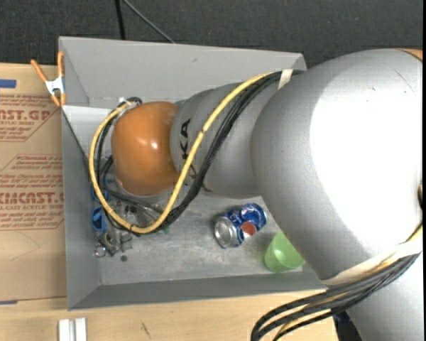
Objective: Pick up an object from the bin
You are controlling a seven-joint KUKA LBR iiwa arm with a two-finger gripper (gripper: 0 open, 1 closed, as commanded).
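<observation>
My gripper point(112, 243) is low in the bin's left front corner, under the arm's wrist, mostly hidden by it. A small blue thing point(98, 217) lies just left of it against the left wall, partly covered; I cannot tell whether the gripper touches it. A crushed blue, red and silver drink can point(239, 225) lies on its side on the floor to the right, well apart from the gripper. A light green cup-like thing point(280, 254) sits beyond the can near the front wall, partly under the arm.
The arm reaches in from the right and covers the middle and back of the bin. Its orange wrist cover and yellow cables hang over the left half. The left and front walls stand close to the gripper.
</observation>
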